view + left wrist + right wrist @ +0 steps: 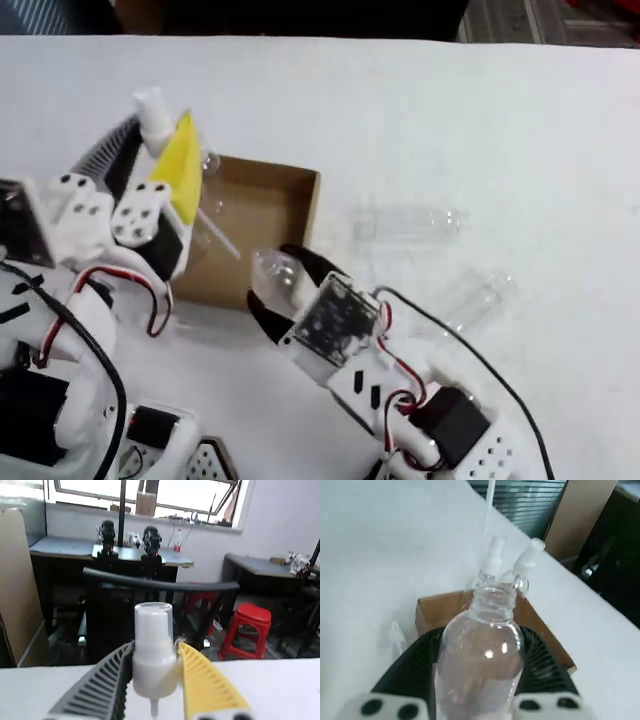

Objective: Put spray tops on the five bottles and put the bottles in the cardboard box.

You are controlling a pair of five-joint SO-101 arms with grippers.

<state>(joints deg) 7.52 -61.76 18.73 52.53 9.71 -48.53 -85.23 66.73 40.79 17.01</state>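
The right black claw (272,285) is grasping an uncapped clear plastic bottle (482,665) just before the brown cardboard box (305,195). Two loose clear bottles (410,222) are lying beside it on the white table (500,120). Farther off, the left grey-and-yellow claw (155,655) is clenching a white spray top (154,645) near the box.

White spray top (153,652), clear bottle (482,657); left claw (154,649) grey-yellow, right claw (480,632) black

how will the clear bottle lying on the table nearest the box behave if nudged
The bottle lies on its round side, so it likely rolls. It looks empty and thin-walled, so probably light and maybe slippery.
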